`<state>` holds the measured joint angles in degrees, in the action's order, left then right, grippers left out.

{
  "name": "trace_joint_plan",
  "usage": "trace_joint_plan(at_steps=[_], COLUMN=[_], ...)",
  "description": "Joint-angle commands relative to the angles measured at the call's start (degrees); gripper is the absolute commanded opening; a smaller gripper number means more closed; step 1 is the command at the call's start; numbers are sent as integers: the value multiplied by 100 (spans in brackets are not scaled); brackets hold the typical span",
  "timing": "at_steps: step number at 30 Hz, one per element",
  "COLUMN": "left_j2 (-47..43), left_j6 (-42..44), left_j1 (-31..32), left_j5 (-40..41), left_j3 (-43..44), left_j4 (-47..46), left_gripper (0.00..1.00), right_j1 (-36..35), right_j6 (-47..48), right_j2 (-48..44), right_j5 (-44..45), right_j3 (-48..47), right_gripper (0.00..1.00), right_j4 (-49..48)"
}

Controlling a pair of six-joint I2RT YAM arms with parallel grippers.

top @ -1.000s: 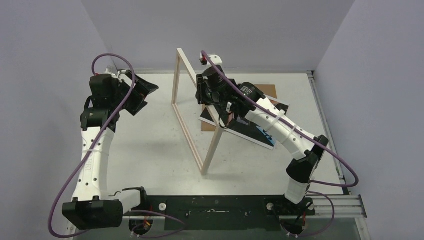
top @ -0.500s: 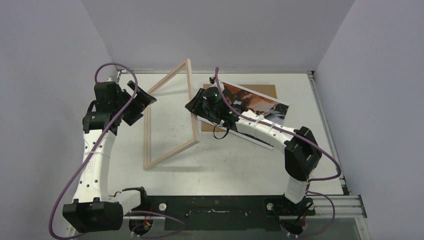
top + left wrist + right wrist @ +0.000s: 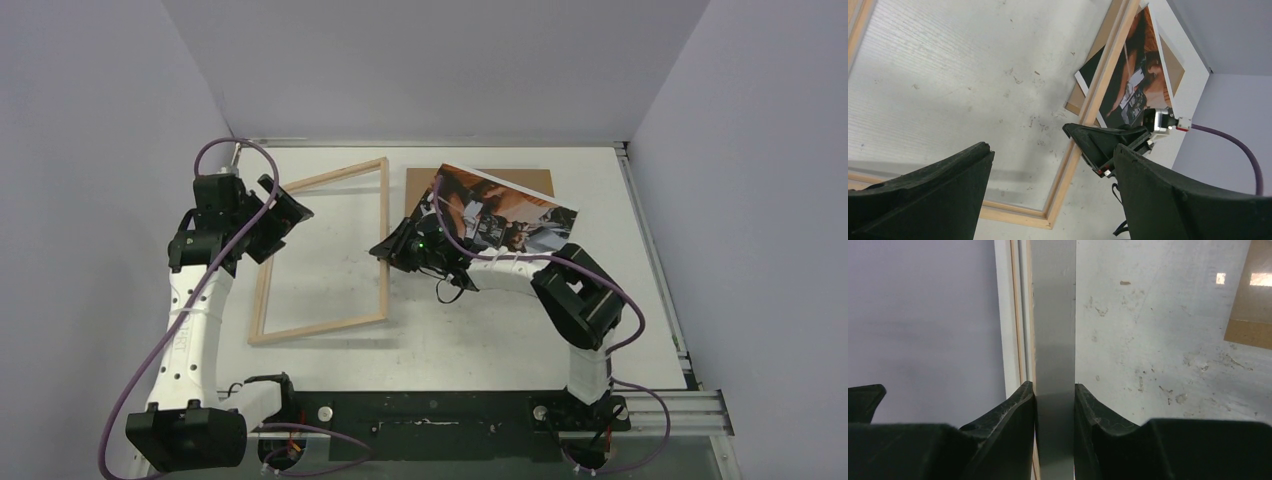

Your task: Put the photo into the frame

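Observation:
The frame point(image 3: 320, 329) is still tilted, its right bar held above the table, left of centre, with its pale wood back up. My right gripper point(image 3: 388, 250) is shut on the frame's right bar. The right wrist view shows that bar point(image 3: 1053, 315) clamped between the gripper point(image 3: 1054, 395) jaws. The photo point(image 3: 500, 205) lies face up at the back right on a brown board, apart from the frame. My left gripper point(image 3: 285, 210) is open and empty above the frame's upper left part. The left wrist view shows the left gripper point(image 3: 1050, 150), the frame bar point(image 3: 1100, 80) and the photo point(image 3: 1133, 85).
The brown backing board point(image 3: 532, 180) lies under the photo near the back wall; it also shows in the right wrist view point(image 3: 1253, 305). Grey walls close off the back and both sides. A metal rail runs along the table's right edge point(image 3: 650, 250).
The frame stood upright on edge a second ago. It has swung down to the left towards the table, still held by my right gripper, which dropped with it. The photo is now uncovered.

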<state>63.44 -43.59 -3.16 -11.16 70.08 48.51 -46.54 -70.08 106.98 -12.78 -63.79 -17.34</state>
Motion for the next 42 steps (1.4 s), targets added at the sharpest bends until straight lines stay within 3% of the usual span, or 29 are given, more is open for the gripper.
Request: trace_joint_plan(at_steps=[1,9,21,35,42], left_j2=[-12,30,149,281,224], left_j6=[149,166,543,1029,1355], left_j1=[-36,-34,-35,-29,-36], left_j5=[-7,-176,-208,-357,-518], left_j3=[-52,-192,-142,-15,-20], left_j4=[30,-4,105,208,-23], left_gripper=[89,89,89,89,97], right_j1=[-55,-50,-31,-94,194], right_j6=[-144,129,835,2051,3002], right_j2=[451,961,905,639,-208], right_j5=[-512,-776,-770,79,1331], right_j3=[114,-181,-724,-1773,-2459], right_gripper=[4,17,55,61,63], right_j4=[-353,126,1663,3478,4729])
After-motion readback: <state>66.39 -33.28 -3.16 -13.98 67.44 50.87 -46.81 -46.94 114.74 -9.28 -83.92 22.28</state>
